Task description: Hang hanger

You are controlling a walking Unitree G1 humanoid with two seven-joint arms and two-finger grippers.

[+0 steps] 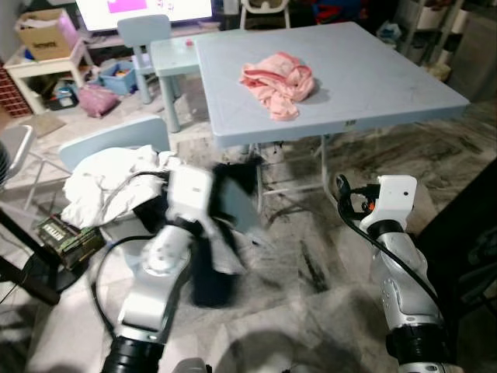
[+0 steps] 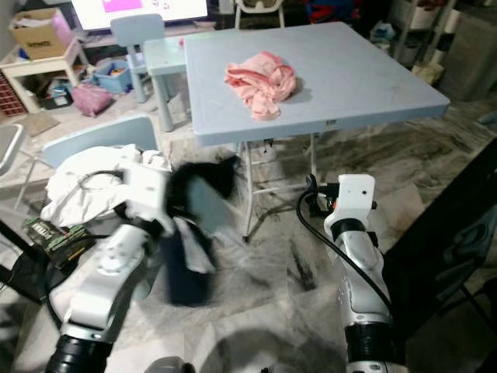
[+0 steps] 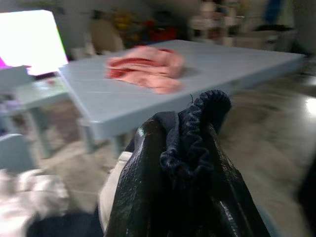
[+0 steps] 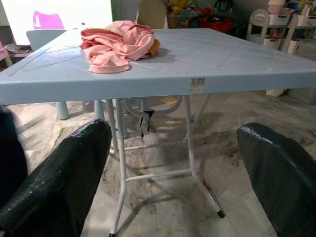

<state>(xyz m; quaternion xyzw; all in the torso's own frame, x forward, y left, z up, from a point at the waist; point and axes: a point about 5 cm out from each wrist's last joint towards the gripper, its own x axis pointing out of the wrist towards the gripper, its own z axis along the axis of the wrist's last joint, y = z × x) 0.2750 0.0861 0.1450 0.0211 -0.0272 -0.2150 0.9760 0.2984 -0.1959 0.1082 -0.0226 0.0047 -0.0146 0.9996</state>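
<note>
My left gripper point(image 3: 180, 132) is shut on a dark navy garment point(image 3: 199, 105) with a gathered elastic edge, pinched between the two black fingers. In the eye views that garment point(image 1: 211, 272) hangs blurred from the raised left arm, in front of the light blue table point(image 1: 388, 85). A pink garment point(image 1: 278, 81) lies bunched on the tabletop. My right gripper point(image 4: 170, 168) is open with nothing between its fingers and points at the table's white legs. The right arm point(image 1: 392, 198) stands lower, in front of the right half of the table's front edge.
A chair with white clothes point(image 1: 109, 183) piled on it stands at my left, with a small dark box point(image 1: 68, 233) on the floor beside it. A small blue table point(image 1: 172, 54), a chair and a cardboard box point(image 1: 46, 33) are at the back left. The floor is marbled tile.
</note>
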